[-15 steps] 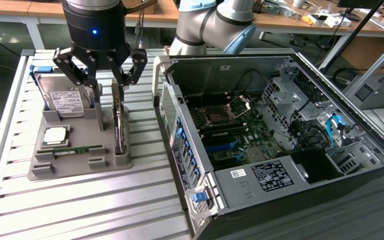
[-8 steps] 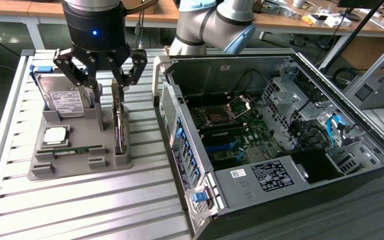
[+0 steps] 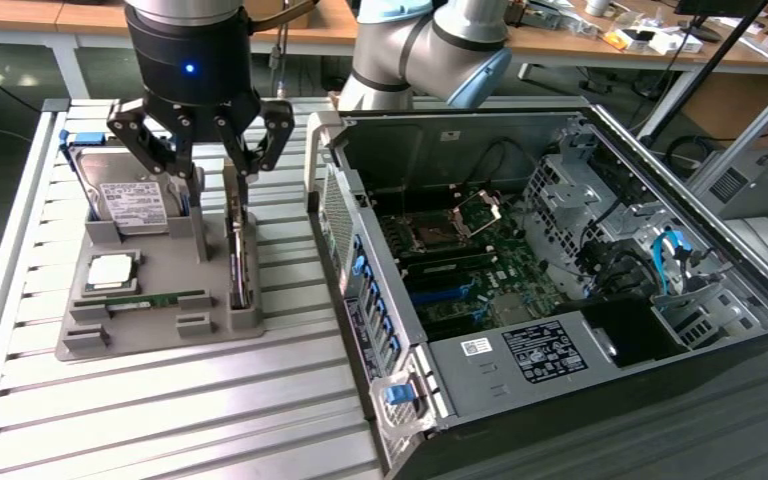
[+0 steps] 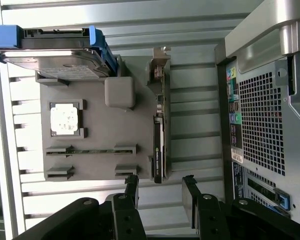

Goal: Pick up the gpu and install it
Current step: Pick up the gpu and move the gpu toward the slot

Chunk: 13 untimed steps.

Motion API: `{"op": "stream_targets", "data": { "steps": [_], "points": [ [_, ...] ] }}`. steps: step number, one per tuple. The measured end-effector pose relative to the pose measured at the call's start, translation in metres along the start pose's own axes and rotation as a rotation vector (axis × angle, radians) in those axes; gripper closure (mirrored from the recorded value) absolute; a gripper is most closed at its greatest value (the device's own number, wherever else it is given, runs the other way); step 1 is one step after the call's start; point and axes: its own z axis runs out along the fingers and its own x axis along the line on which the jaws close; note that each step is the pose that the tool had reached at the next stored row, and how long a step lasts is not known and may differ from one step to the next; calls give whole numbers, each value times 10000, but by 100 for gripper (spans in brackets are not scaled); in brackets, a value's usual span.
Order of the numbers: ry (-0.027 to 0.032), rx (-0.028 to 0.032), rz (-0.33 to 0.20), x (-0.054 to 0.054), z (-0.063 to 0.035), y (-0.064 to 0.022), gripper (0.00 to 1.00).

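Exterior view: the gripper (image 3: 217,168), jaws spread wide and grasping nothing, hangs directly above the gpu (image 3: 237,250). The gpu stands on edge in the gray holder tray (image 3: 157,330), beside the open computer case (image 3: 491,365).

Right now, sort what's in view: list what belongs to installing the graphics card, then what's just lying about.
Belongs to the job: graphics card, on edge in the grey tray; open tool above it; open computer case beside the tray.
Lying about: hard drive, processor chip, memory stick, all on the same tray.
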Motion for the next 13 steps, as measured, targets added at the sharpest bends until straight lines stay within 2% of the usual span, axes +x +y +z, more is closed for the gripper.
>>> {"op": "stream_targets", "data": {
  "steps": [13],
  "points": [
    [1,1,1,2,28,-1,52]
  ]
}}
